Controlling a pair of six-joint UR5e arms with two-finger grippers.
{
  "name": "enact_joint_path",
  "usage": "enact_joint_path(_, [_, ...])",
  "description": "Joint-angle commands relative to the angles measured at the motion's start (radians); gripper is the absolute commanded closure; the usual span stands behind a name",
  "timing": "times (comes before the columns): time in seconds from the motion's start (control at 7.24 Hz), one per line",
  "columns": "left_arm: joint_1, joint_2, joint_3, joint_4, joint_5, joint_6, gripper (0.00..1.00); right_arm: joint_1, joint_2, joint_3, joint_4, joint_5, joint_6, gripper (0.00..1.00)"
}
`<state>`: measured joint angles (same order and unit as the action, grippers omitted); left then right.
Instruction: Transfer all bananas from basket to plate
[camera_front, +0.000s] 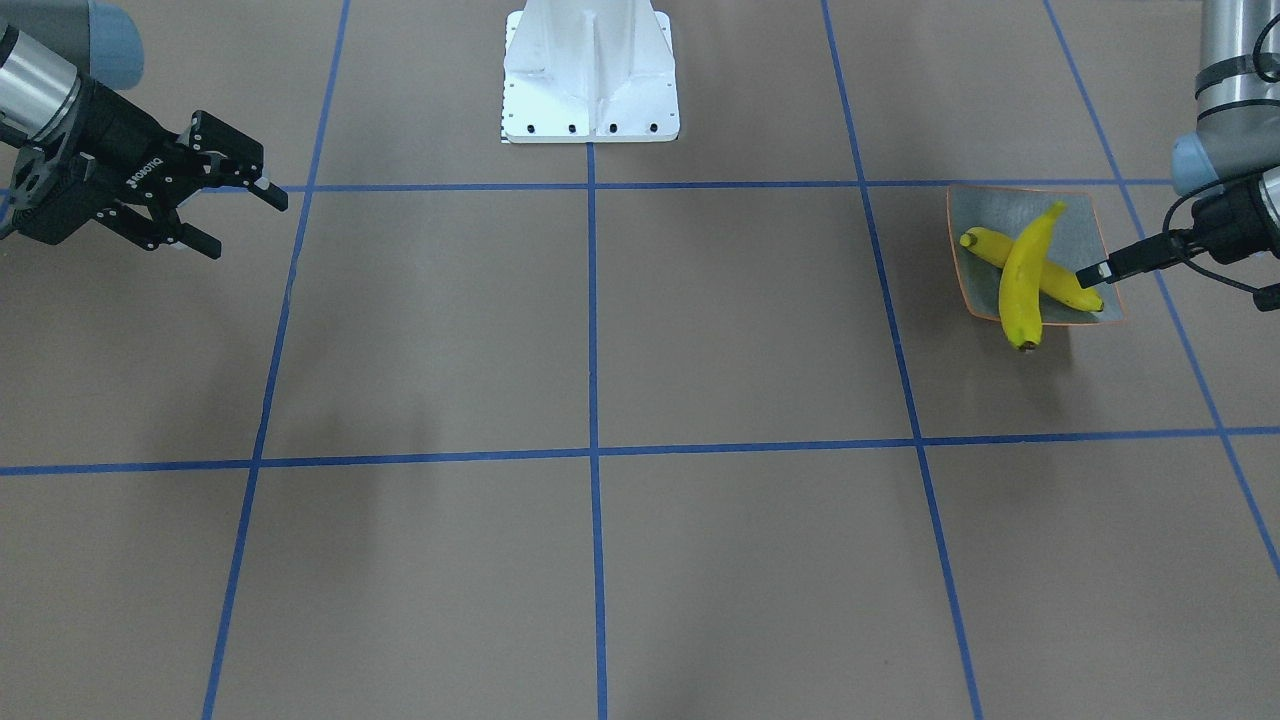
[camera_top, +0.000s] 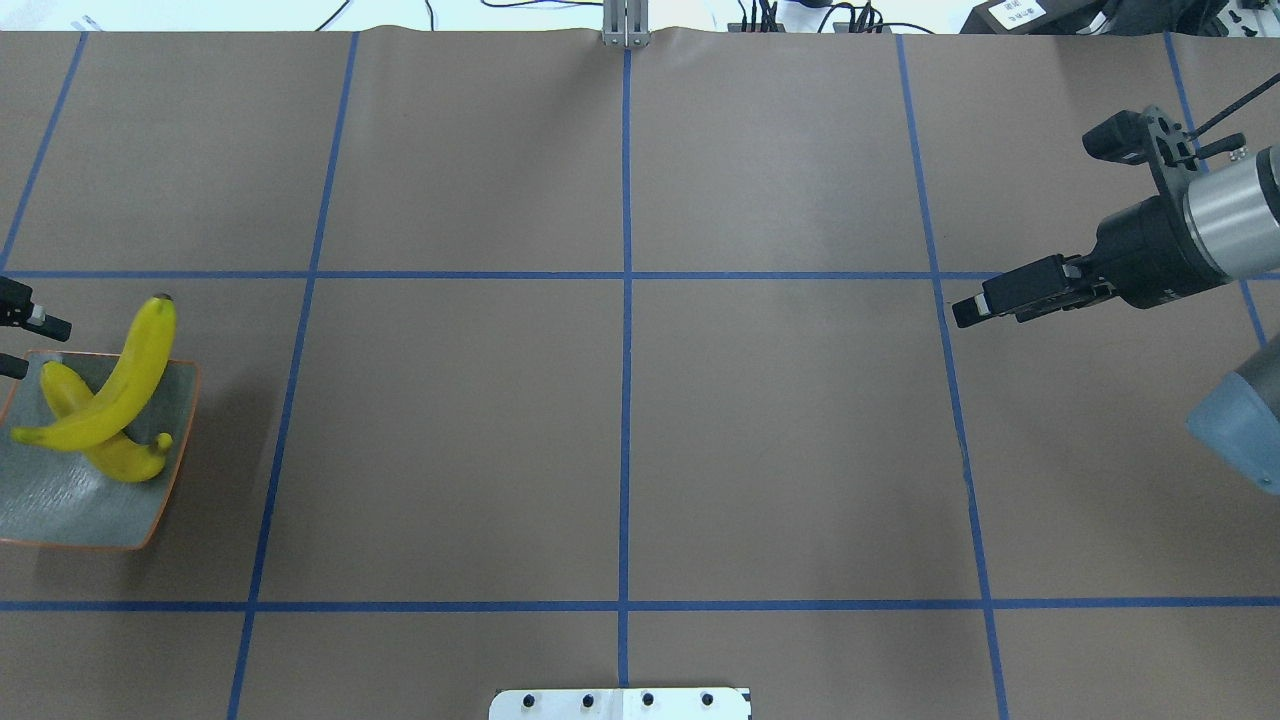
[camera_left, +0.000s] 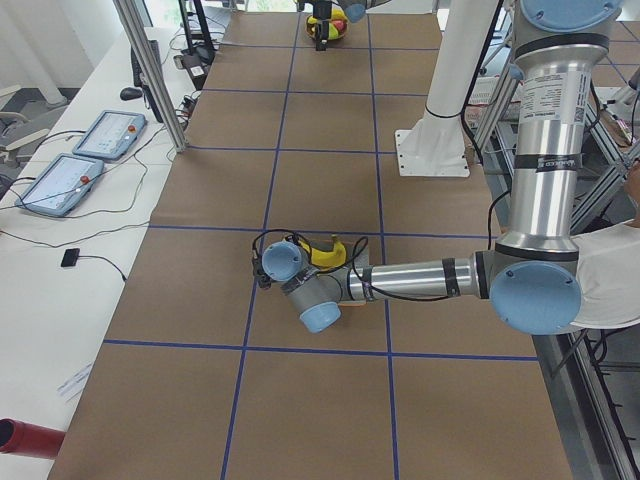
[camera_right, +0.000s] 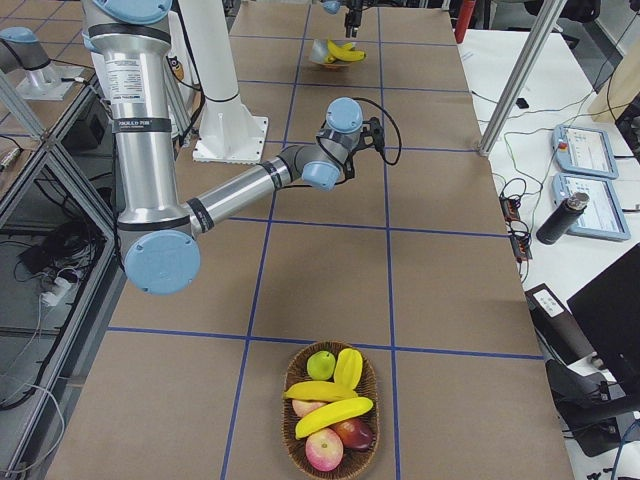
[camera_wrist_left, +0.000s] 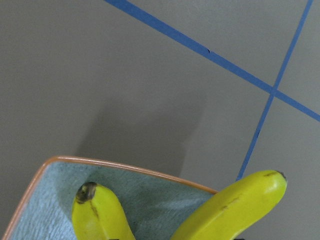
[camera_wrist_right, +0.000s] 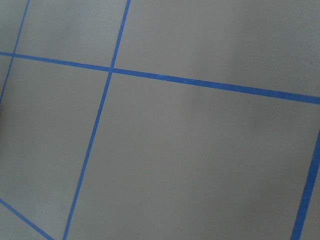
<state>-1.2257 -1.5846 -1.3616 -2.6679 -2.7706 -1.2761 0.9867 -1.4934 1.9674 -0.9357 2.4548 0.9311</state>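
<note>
Bananas (camera_top: 120, 385) cross on plate (camera_top: 60, 510), upper tip overhanging far rim; both pairs of jaws apart.

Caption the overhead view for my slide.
Two crossed bananas on the plate; right gripper hovers far to the side.

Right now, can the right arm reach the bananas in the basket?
Probably yes: the basket sits at the right arm's end of the table, nothing stands between, and its bananas lie uncovered on top.
</note>
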Motion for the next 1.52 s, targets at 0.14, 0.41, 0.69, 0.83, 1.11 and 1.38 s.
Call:
enact_joint_path(0.14, [0.000, -0.006, -0.007, -0.003, -0.007, 0.003, 0.08, 0.018, -0.018, 0.004, 0.000, 0.000, 0.000, 0.00])
enact_joint_path(0.41, [-0.024, -0.012, -0.011, -0.070, -0.004, 0.006, 0.00, 0.102, -0.069, -0.001, 0.000, -0.011, -0.001, 0.00])
enact_joint_path(0.69, [-0.133, -0.034, -0.010, -0.082, 0.005, 0.015, 0.00, 0.237, -0.131, -0.053, -0.002, -0.020, -0.017, 0.00])
enact_joint_path(0.83, [-0.182, -0.037, -0.010, -0.083, 0.006, 0.015, 0.00, 0.291, -0.133, -0.106, -0.002, -0.020, -0.021, 0.00])
enact_joint_path(1.11, [-0.224, -0.037, -0.010, -0.083, 0.047, 0.015, 0.00, 0.427, -0.215, -0.216, -0.003, -0.048, -0.282, 0.00])
enact_joint_path(1.38, [-0.224, -0.044, -0.010, -0.083, 0.112, 0.029, 0.00, 0.562, -0.272, -0.335, -0.008, -0.050, -0.542, 0.00])
